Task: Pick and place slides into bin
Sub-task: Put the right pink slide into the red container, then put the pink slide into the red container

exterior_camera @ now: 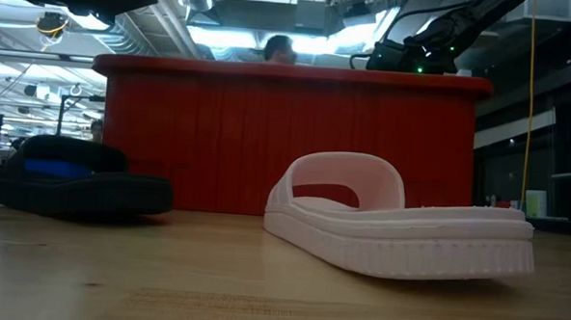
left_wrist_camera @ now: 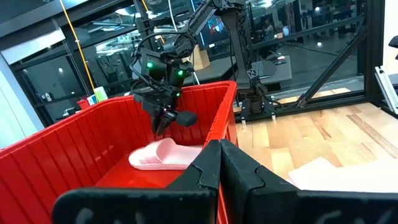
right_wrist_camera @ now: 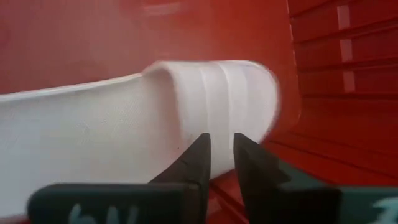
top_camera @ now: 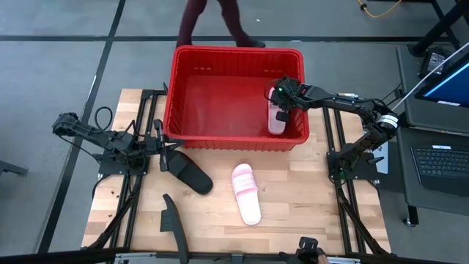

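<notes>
- From above, your right gripper [top_camera: 279, 100] reaches over the red bin [top_camera: 192, 130] at the far side of the counter [top_camera: 315, 191]. It hangs just above a pink slide in the bin [top_camera: 276, 120], which lies along the bin's right wall near the front right corner.
- Also from above, your left gripper [top_camera: 165, 155] waits at the counter's left side, next to a black slide [top_camera: 190, 174] lying just in front of the bin. A second pink slide [top_camera: 246, 193] lies mid-counter, well apart from both grippers. Another black slide [top_camera: 171, 219] lies at the near left, and a person's legs [top_camera: 212, 22] stand behind the bin.
- At counter height, the second pink slide [exterior_camera: 398, 228] fills the foreground on the right and the black slide [exterior_camera: 77, 180] sits on the left, both in front of the bin [exterior_camera: 219, 138]. The right gripper [exterior_camera: 406, 57] shows above the bin's rim.
- From the left wrist, the left gripper [left_wrist_camera: 220, 168] has its fingers pressed together, holding nothing. Beyond it, the right gripper [left_wrist_camera: 166, 118] hovers over the pink slide in the bin [left_wrist_camera: 165, 155].
- From the right wrist, the right gripper [right_wrist_camera: 221, 158] is nearly closed, with only a narrow gap, and grasps nothing. The pink slide in the bin [right_wrist_camera: 137, 118] lies just beyond its tips on the bin [right_wrist_camera: 336, 68] floor, with its strap nearest them.
</notes>
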Action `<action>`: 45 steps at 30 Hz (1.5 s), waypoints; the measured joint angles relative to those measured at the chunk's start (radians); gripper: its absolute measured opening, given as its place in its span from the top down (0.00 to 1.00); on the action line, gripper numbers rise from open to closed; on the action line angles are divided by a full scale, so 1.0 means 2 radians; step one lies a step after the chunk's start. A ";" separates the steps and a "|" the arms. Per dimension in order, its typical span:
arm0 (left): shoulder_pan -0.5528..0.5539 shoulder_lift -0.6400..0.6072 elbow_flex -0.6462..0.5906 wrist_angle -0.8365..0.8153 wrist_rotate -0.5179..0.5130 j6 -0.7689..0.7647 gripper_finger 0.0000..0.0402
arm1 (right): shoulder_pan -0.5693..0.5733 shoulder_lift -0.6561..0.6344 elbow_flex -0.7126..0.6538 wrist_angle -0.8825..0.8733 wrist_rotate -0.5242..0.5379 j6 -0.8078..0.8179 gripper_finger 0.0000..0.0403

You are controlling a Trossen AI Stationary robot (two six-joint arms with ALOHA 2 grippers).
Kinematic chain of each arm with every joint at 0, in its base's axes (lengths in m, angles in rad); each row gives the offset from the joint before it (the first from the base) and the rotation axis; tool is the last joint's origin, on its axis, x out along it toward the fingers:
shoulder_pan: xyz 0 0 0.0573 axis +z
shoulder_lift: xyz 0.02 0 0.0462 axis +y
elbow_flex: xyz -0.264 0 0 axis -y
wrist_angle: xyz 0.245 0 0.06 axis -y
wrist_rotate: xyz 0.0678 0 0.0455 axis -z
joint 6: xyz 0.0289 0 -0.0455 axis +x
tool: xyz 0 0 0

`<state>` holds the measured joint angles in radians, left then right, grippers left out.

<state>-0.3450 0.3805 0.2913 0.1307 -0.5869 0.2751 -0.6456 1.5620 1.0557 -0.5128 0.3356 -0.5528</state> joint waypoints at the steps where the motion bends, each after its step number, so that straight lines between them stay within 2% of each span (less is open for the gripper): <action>1: 0.000 0.000 0.000 0.000 0.000 0.000 1.00 | 0.000 0.000 0.000 0.000 0.000 0.000 0.79; 8: 0.000 0.000 0.000 0.000 0.000 -0.001 1.00 | 0.000 0.000 0.000 0.000 0.000 -0.001 0.67; 13: 0.000 0.000 0.000 0.000 0.000 -0.001 1.00 | 0.001 0.000 0.000 0.000 0.000 -0.001 0.62; 20: 0.000 0.000 0.000 0.000 0.000 -0.001 1.00 | 0.001 0.000 0.005 -0.005 0.002 -0.001 0.61; 28: 0.000 0.000 0.000 0.000 0.000 0.000 1.00 | 0.001 0.000 0.055 -0.014 0.002 -0.001 0.61; 34: 0.000 0.000 0.000 0.000 0.000 0.000 1.00 | 0.006 0.000 0.087 -0.058 0.002 0.024 0.61; 36: 0.000 0.000 0.000 0.000 0.000 0.000 1.00 | 0.012 0.000 0.095 -0.074 0.002 0.031 0.63; 39: 0.000 0.000 0.000 0.000 0.000 0.000 1.00 | 0.026 0.000 0.106 -0.090 0.001 0.042 0.71; 45: 0.000 0.000 0.000 0.000 0.001 -0.013 1.00 | 0.062 0.000 0.146 -0.126 0.006 0.053 0.97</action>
<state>-0.3450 0.3805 0.2913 0.1307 -0.5846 0.2501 -0.5222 1.5620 1.3472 -0.7643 0.3479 -0.4461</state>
